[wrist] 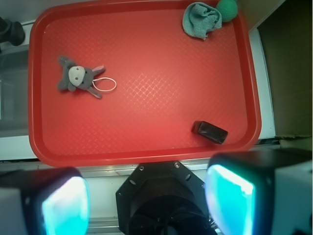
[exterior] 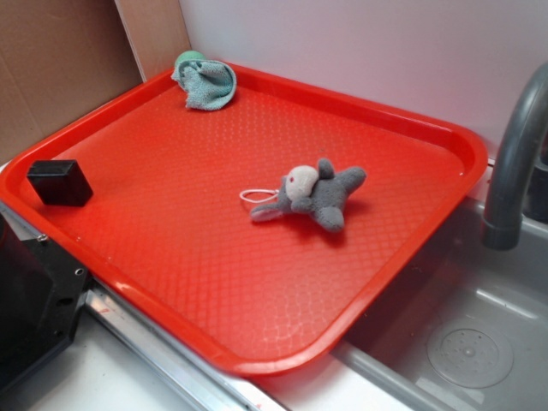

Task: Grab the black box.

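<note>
The black box lies on the red tray by its left rim. In the wrist view the black box sits near the tray's lower right corner. My gripper is open and empty, high above the scene. Its two fingers stand wide apart at the bottom of the wrist view, over the black robot base, short of the tray. The gripper does not show in the exterior view.
A grey plush toy with a white loop lies mid-tray. A teal cloth and a green ball sit in the far corner. A grey faucet and sink are right of the tray. The black base is front left.
</note>
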You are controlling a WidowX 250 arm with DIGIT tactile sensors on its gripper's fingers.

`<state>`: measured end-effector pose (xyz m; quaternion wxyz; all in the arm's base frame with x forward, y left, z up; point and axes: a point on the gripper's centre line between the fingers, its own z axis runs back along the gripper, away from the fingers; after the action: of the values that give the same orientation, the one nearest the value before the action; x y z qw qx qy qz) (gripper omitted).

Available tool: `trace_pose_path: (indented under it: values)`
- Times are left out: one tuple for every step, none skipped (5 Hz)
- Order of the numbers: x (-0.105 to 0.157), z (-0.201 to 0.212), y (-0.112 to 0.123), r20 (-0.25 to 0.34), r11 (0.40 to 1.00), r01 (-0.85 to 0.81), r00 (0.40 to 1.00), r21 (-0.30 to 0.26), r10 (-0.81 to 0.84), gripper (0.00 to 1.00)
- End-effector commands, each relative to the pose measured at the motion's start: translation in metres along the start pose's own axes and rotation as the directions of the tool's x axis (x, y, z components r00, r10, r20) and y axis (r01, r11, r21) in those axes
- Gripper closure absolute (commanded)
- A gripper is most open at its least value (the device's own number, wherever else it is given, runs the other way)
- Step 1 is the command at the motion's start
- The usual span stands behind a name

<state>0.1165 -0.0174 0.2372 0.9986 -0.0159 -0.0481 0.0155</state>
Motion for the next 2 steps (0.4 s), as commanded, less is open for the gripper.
trace_pose_path:
  values:
    - [0.0, 0.0, 0.0, 0.0, 1.0, 0.0, 1.0, 0.0, 0.0, 0.0]
    - [0.01, -0.042, 0.032, -0.026, 0.968, 0.239, 0.97, -0.072, -0.242, 0.0]
